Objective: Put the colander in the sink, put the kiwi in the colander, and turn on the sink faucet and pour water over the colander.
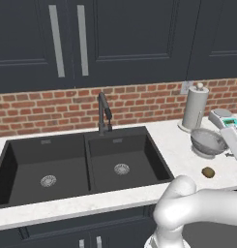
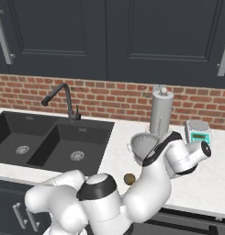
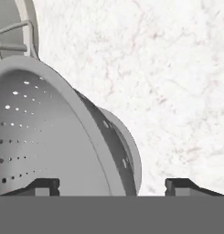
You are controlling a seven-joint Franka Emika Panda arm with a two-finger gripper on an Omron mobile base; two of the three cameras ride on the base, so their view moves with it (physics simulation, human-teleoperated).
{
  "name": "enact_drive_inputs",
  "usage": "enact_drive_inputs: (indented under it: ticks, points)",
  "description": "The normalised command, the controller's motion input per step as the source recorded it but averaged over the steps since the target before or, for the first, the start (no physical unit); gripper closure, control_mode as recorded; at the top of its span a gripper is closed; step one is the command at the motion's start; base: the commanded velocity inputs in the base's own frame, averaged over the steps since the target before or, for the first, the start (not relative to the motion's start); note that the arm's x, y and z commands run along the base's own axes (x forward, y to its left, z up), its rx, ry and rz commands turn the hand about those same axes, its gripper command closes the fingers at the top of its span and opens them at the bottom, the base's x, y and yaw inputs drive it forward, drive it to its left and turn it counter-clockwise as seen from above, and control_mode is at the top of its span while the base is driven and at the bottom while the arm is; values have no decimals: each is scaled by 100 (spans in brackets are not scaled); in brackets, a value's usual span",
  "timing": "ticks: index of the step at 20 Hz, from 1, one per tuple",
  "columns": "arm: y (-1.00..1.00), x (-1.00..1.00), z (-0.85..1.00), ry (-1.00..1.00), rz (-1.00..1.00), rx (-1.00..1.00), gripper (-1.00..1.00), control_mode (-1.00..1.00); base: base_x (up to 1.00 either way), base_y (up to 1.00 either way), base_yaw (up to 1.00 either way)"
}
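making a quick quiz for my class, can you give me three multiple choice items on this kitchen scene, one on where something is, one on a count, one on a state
1. Where is the kiwi?
A. in the sink
B. on the counter in front of the colander
C. inside the colander

2. How many basins does the sink have?
A. one
B. two
C. three

3. What state is the gripper in?
A. shut on the kiwi
B. shut on the faucet
C. open, its fingertips on either side of the colander rim

Answers:
1 B: the kiwi lies on the white counter, nearer the front edge than the colander.
2 B: a divider splits the sink into two basins, each with a drain.
3 C: the hand view shows both tips wide apart with the rim between them.
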Motion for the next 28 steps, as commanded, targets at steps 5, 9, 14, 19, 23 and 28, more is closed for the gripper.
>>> enact_drive_inputs:
  ticks: [5,9,14,19,23,28]
  points:
    - [38,0,-38,8,-7,-4,100,-100,0,0,0]
    - [83,0,-23,2,-8,-7,100,-100,0,0,0]
    - [95,-2,-6,1,-8,-10,100,-100,0,0,0]
    - [94,-62,57,-1,0,-13,100,-100,0,0,0]
    - [100,-46,100,0,6,-19,100,-100,0,0,0]
    - [100,-3,100,-3,4,-13,100,-100,0,0,0]
